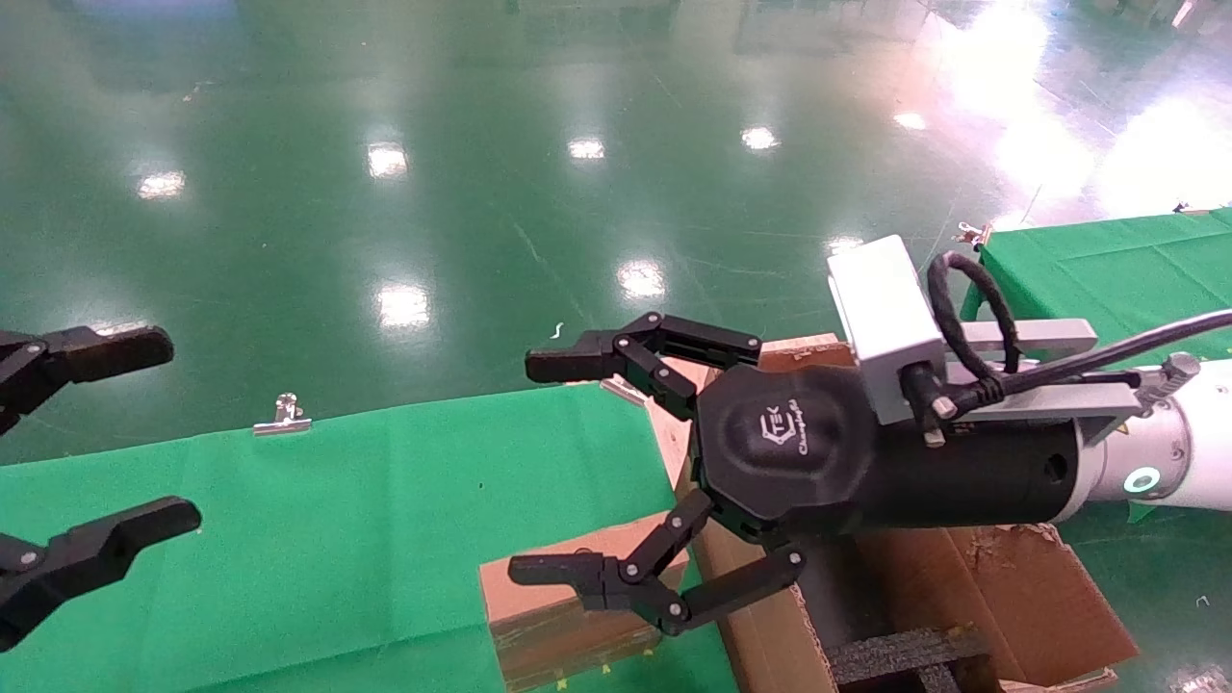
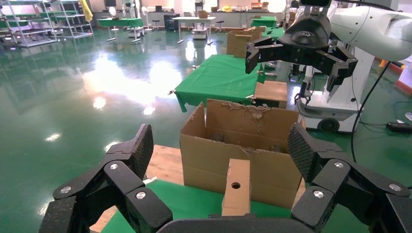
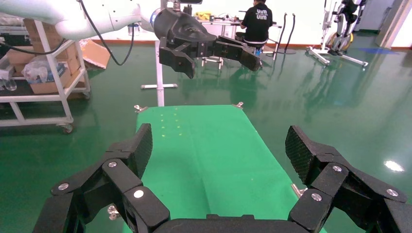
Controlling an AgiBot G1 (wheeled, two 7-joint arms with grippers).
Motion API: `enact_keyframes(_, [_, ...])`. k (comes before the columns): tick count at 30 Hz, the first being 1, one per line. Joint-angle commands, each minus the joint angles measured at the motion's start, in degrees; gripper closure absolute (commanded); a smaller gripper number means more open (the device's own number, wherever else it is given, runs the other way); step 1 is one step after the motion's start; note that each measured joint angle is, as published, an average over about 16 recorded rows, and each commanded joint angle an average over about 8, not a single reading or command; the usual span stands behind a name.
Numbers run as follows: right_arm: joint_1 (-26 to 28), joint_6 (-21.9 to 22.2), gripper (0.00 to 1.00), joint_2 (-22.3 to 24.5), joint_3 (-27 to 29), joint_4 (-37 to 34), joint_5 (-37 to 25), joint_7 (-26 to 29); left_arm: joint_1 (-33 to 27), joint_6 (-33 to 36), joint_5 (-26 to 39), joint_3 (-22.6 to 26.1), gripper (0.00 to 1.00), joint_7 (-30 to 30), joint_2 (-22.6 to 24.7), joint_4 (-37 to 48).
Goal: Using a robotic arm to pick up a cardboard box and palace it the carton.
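The small brown cardboard box lies on the green-clothed table at its near right corner, beside the big torn-flapped carton, which holds black foam inserts. My right gripper, on the white arm with the green-lit ring, hangs open and empty in the air above the box and the carton's edge. My left gripper is open and empty at the table's left side. The left wrist view shows the box's holed face, the carton behind it, and the right gripper above.
A second green-clothed table stands at the right. Metal clips hold the cloth at the far edge. The carton rests on a wooden board. A person sits far off, and a wheeled cart stands beside the table's far end.
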Motion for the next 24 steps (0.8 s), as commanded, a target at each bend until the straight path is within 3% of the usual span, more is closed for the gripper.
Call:
enact_keyframes(1, [0.0, 0.0, 0.0, 0.0, 0.0, 0.0, 0.0, 0.0, 0.0, 0.0, 0.0, 0.0, 0.0, 0.0, 0.0, 0.0])
enact_keyframes(13, [0.0, 0.0, 0.0, 0.0, 0.0, 0.0, 0.0, 0.0, 0.0, 0.0, 0.0, 0.0, 0.01, 0.0, 0.0, 0.0])
enact_keyframes(14, [0.0, 0.0, 0.0, 0.0, 0.0, 0.0, 0.0, 0.0, 0.0, 0.0, 0.0, 0.0, 0.09, 0.0, 0.0, 0.0])
enact_keyframes(21, [0.0, 0.0, 0.0, 0.0, 0.0, 0.0, 0.0, 0.0, 0.0, 0.0, 0.0, 0.0, 0.95, 0.0, 0.0, 0.0])
enact_keyframes(22, [0.0, 0.0, 0.0, 0.0, 0.0, 0.0, 0.0, 0.0, 0.0, 0.0, 0.0, 0.0, 1.0, 0.0, 0.0, 0.0])
enact_keyframes(24, [0.0, 0.0, 0.0, 0.0, 0.0, 0.0, 0.0, 0.0, 0.0, 0.0, 0.0, 0.0, 1.0, 0.0, 0.0, 0.0])
